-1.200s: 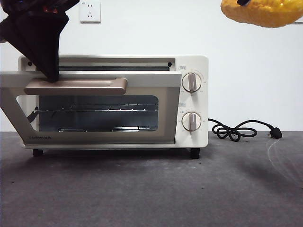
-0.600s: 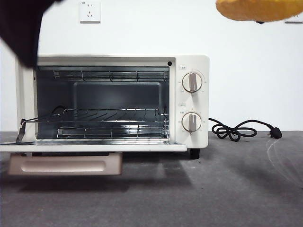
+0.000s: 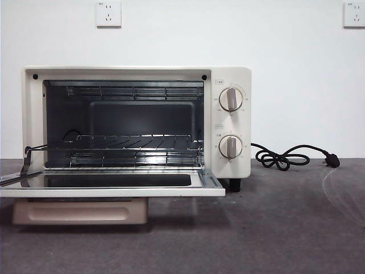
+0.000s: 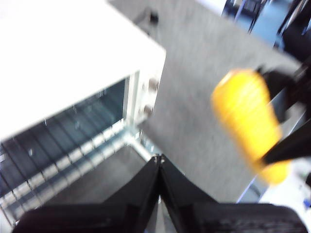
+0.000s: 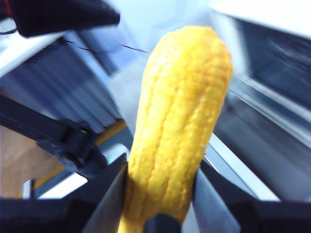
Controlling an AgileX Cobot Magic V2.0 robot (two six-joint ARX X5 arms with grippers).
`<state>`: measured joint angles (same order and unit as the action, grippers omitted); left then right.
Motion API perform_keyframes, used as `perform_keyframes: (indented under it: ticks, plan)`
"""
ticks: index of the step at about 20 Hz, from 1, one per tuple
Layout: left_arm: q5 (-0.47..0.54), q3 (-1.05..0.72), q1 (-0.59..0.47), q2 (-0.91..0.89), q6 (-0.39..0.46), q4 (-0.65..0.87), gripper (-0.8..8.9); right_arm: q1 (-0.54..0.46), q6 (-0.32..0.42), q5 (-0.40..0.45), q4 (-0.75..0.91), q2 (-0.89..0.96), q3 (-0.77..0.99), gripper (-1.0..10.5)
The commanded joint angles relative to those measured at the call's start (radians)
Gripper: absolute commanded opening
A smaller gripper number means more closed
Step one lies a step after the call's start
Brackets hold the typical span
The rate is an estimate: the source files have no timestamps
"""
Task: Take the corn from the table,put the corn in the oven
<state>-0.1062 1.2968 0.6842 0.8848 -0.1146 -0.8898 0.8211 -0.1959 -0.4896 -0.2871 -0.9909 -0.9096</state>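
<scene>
- A bare test room or lab is showing: a plain white wall [image 3: 296,85] with two sockets [image 3: 108,13].
- A toaster oven [image 3: 231,123] is sitting alone on a dark grey table [image 3: 274,228], its cord [image 3: 285,156] lying unplugged.

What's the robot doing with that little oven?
It's getting ready to put corn in the oven. The oven's door is folded down flat, so you can see the wire rack inside, with nothing on it. The right gripper is shut on the corn, held up in the air near the oven. The left gripper is shut and holds nothing, above the open door.
</scene>
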Motion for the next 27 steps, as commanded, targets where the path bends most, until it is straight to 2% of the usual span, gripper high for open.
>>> perform_keyframes:
  ticks: [1, 7, 13, 17, 20, 27]
  plan:
    - [0.013, -0.005, 0.004, -0.058, -0.013, 0.035, -0.06, 0.062, 0.034, 0.060, 0.085, -0.064, -0.002, -0.1]
    - [0.176, -0.005, 0.004, -0.182, -0.037, 0.058, -0.06, 0.195, 0.177, 0.237, 0.219, -0.195, -0.002, -0.1]
    - [0.312, -0.005, 0.004, -0.298, -0.040, 0.057, -0.06, 0.290, 0.377, 0.501, 0.275, -0.309, -0.026, -0.1]
    - [0.344, -0.005, 0.004, -0.356, -0.043, 0.053, -0.06, 0.320, 0.576, 0.680, 0.282, -0.399, -0.079, -0.1]
    - [0.346, -0.005, 0.004, -0.382, -0.046, 0.040, -0.06, 0.320, 0.706, 0.769, 0.297, -0.476, -0.130, -0.1]
    - [0.347, -0.005, 0.004, -0.389, -0.051, -0.022, -0.06, 0.316, 0.914, 1.016, 0.430, -0.676, -0.229, -0.1]
